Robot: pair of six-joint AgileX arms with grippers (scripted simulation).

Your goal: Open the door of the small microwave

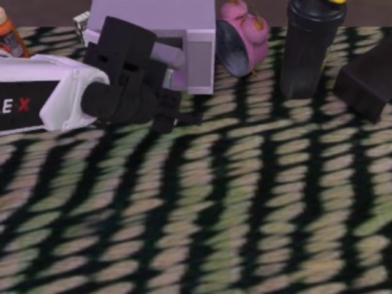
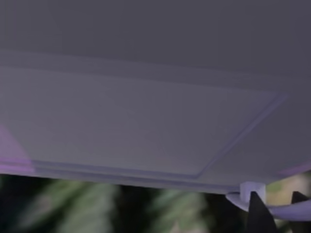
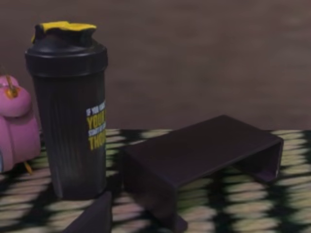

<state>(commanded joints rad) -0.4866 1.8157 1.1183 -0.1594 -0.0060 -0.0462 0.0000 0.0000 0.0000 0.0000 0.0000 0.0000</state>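
Taking the small microwave as the landmark, it stands at the back of the counter, toward the top view's left.

Left of it lies an orange bottle at the counter's edge. The left arm reaches in from that side, and the left gripper sits right at the microwave's front. Its wrist view is filled by the door and shows dark fingertips at the white handle. I cannot tell whether the jaws are clenched on it.

The door appears swung partly out, with purple cavity showing at the microwave's front, so I judge the opening begun but unfinished.

Right of the microwave stand a pink alarm clock, a black shaker bottle and a dark stand. The right gripper stays out of the top view.
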